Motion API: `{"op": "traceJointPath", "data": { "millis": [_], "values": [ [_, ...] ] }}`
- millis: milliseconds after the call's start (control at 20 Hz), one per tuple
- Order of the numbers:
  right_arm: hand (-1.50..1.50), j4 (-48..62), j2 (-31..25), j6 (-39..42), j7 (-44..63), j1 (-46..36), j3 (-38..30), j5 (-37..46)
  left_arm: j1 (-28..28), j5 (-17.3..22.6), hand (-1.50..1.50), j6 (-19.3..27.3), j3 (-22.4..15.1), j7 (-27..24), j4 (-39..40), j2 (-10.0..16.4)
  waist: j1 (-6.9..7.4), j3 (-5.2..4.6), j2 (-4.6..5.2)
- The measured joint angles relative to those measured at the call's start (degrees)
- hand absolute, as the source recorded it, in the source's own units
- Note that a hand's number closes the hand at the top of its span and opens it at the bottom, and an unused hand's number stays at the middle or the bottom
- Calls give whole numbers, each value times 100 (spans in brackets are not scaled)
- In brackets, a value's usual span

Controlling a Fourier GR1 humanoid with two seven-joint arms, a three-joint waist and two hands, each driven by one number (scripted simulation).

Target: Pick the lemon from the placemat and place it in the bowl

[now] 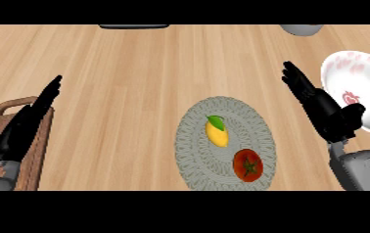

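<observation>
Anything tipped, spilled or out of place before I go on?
Nothing stands out. The yellow lemon lies on the grey woven placemat beside a red tomato, the white red-patterned bowl sits at the view's right edge, and the left hand and right hand are open.

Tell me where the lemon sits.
Head view: the lemon lies on the grey placemat, just up-left of the tomato, left of the right hand.

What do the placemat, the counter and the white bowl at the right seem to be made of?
Placemat: probably woven fibre or cloth, matt grey, judging by its ringed, lacy pattern.
Counter: wood or wood laminate, light, with long grain lines and plank seams.
Bowl: likely glazed ceramic, smooth white with red flower prints.
</observation>
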Motion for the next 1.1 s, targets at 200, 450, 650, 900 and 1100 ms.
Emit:
{"op": "traceJointPath", "data": {
  "millis": [200,450,650,900,1100],
  "values": [
    [150,-321,16,418,-421,-469,20,29,-132,113,0,193,167,-61,-26,-302,110,18,32],
    [-150,-560,-800,542,-486,-989,260,1203,-271,420,0,479,438,-32,-61,-664,123,-45,-21],
    [-150,-981,-751,-377,-418,-182,456,2103,-295,631,0,551,642,-26,-25,-854,-2,-2,0],
    [-150,-1708,-861,-829,-894,1036,661,2883,-84,737,0,438,823,-179,-113,-980,10,18,22],
    [-150,-2167,-938,-562,-487,1211,340,3001,-233,575,0,440,863,-165,-24,-1183,44,23,39]
  ]
}}
